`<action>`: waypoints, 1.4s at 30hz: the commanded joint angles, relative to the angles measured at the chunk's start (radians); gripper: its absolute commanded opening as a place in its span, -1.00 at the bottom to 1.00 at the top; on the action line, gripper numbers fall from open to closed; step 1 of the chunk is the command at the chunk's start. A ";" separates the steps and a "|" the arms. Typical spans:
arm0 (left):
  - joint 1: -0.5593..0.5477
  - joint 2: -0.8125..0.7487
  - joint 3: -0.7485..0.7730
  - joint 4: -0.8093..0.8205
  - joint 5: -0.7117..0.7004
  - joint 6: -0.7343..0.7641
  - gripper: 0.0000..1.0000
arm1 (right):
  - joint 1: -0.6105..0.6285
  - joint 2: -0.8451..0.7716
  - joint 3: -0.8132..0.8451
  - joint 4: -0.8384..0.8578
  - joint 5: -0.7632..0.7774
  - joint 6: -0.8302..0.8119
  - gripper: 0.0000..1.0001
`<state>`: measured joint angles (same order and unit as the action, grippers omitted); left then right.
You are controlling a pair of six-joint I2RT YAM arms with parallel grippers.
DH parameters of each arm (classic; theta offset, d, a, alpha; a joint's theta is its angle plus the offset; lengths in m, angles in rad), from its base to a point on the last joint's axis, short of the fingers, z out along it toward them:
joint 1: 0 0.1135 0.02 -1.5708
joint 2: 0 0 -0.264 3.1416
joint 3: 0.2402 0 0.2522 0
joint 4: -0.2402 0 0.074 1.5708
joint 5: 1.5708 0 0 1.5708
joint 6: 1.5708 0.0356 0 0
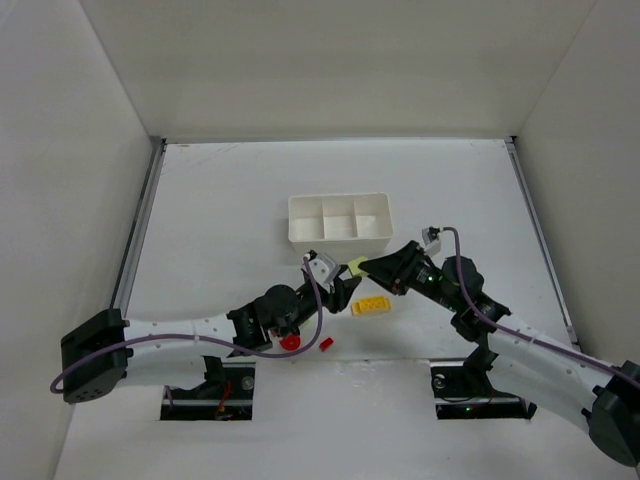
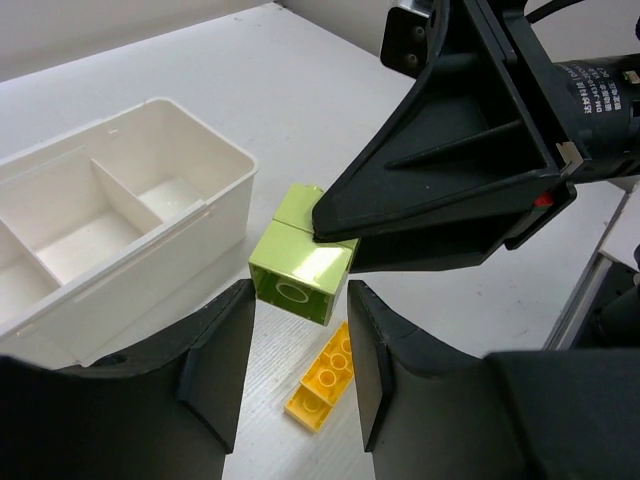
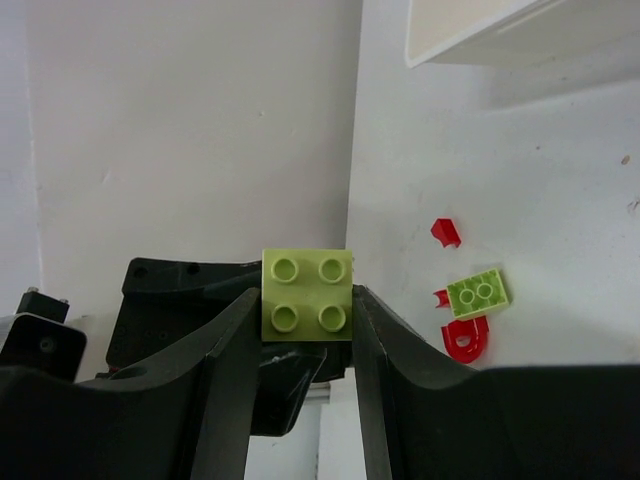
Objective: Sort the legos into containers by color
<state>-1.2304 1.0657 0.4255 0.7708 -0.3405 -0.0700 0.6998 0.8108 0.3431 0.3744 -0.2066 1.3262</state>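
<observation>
My right gripper (image 3: pixel 306 300) is shut on a light-green square brick (image 3: pixel 307 295), studs facing the camera, held above the table. In the left wrist view that brick (image 2: pixel 300 265) hangs at the tips of my open left gripper (image 2: pixel 298 300), one finger on each side, with the right gripper's fingers (image 2: pixel 450 170) above it. From above, both grippers meet at the green brick (image 1: pixel 355 266), in front of the white three-compartment tray (image 1: pixel 338 214). A yellow studded brick (image 1: pixel 371 306) lies on the table below, also in the left wrist view (image 2: pixel 325 385).
A red half-round (image 1: pixel 291 342) and a small red bit (image 1: pixel 325 344) lie near the left arm. The right wrist view shows a second small green brick (image 3: pixel 478 293) among red pieces (image 3: pixel 466 338) (image 3: pixel 446 232). The tray's compartments (image 2: pixel 95 235) show no pieces.
</observation>
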 commanded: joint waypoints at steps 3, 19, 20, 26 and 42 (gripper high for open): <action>-0.034 -0.001 0.056 0.073 0.133 0.006 -0.23 | -0.001 -0.005 0.002 0.179 -0.157 0.083 -0.30; -0.096 -0.064 0.070 0.044 0.222 0.022 -0.68 | -0.061 0.027 0.031 0.189 -0.312 0.113 -0.27; -0.105 -0.065 0.071 0.044 0.222 0.024 -0.69 | -0.070 0.033 0.037 0.187 -0.330 0.110 -0.27; -0.181 -0.021 0.087 0.042 0.213 0.044 -0.69 | -0.127 0.088 0.082 0.192 -0.468 0.093 -0.26; -0.154 -0.215 -0.011 0.019 0.323 0.053 0.05 | -0.122 0.226 0.152 0.268 -0.613 0.051 -0.31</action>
<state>-1.3640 0.9318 0.4156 0.6445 -0.3958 0.0509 0.5320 1.0210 0.4202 0.4976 -0.7776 1.3701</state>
